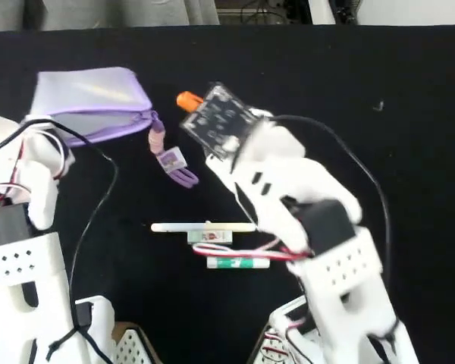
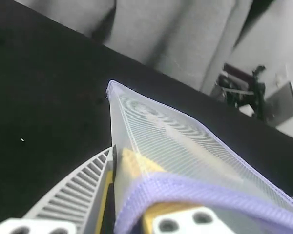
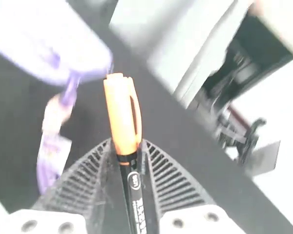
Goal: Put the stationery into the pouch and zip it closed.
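Holds pen (image 3: 122,117) near pouch (image 1: 91,98)
Pinches the pen in the right claw (image 3: 124,156); pinches the pouch's edge in the left claw (image 2: 132,195).

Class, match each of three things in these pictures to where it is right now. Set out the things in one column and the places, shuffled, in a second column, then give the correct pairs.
Things
1. pouch
2. orange-capped pen
3. long white pen

Places
A. lying loose on the table
B. clamped in the right gripper
C. held at its edge by the left gripper

Pairs: 1-C, 2-B, 3-A
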You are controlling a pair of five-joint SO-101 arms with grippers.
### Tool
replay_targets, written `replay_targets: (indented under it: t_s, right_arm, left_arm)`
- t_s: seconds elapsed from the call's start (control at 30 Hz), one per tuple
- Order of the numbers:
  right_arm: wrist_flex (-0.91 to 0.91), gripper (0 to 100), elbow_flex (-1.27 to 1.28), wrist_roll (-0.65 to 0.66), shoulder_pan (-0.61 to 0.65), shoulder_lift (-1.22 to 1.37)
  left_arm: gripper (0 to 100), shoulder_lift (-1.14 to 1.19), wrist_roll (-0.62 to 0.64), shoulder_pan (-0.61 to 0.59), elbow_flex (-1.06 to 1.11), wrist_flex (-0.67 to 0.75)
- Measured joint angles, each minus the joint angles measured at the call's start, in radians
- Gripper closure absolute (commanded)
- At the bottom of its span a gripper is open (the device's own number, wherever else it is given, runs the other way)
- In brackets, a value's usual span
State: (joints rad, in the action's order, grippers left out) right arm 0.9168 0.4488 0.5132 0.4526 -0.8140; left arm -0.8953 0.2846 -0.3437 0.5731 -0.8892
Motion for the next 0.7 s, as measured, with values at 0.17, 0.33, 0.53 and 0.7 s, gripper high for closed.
replay_targets:
  t_s: [0.17,0.33,0.53,0.7]
  right_arm:
    - [-0.098,98.7,0.0,-0.074,0.0,-0.075]
    - [-0.267,98.7,0.097,-0.15,0.0,-0.144]
    - [-0.516,98.8,0.308,-0.232,0.0,-0.298]
    - [-0.703,98.8,0.479,-0.315,0.026,-0.43]
  left_arm:
    - [97,0.0,0.0,0.087,-0.025,-0.072]
    - [97,-0.002,0.0,0.18,-0.031,-0.11]
    - [97,-0.002,0.0,0.233,-0.112,-0.224]
    - [97,0.005,0.031,0.238,-0.133,-0.253]
